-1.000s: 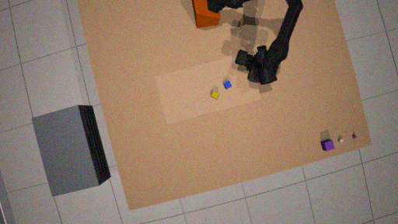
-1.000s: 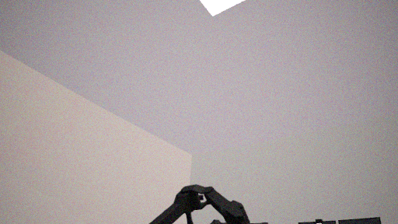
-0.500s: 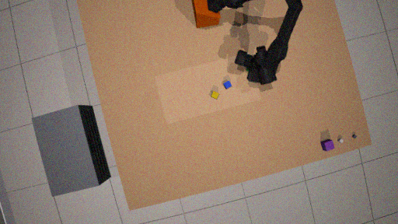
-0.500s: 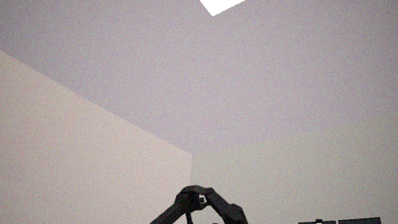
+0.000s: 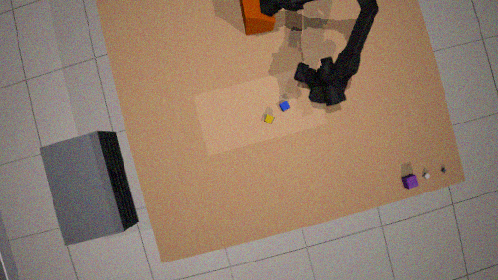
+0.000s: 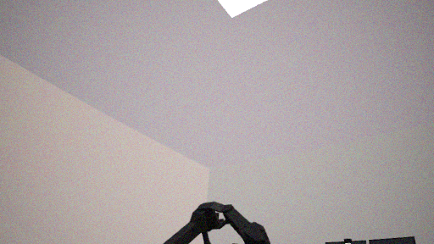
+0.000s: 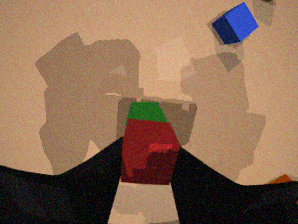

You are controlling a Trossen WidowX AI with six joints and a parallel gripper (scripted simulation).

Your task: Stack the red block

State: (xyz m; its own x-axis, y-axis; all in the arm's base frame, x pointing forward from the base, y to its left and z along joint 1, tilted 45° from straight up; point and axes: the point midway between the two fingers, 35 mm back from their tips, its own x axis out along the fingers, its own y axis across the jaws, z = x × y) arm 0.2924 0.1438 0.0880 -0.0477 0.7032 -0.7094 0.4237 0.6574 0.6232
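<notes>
In the wrist view my gripper [image 7: 147, 144] is shut on the red block [image 7: 149, 151], held between the two dark fingers. The green tower [image 7: 147, 111] shows just beyond the red block, its top partly hidden by it. I cannot tell whether the red block touches the tower. In the top view the gripper [image 5: 327, 89] hangs over the table right of the blue cube and hides both the red block and the tower. The exterior view shows only the arm [image 6: 220, 222] against the wall.
A blue cube [image 5: 284, 105] [image 7: 234, 23] and a yellow cube [image 5: 268, 118] lie left of the gripper. An orange box [image 5: 256, 17] stands at the table's back. A purple cube [image 5: 409, 181] and two tiny pieces lie at the front right. A grey cabinet [image 5: 83, 187] stands left of the table.
</notes>
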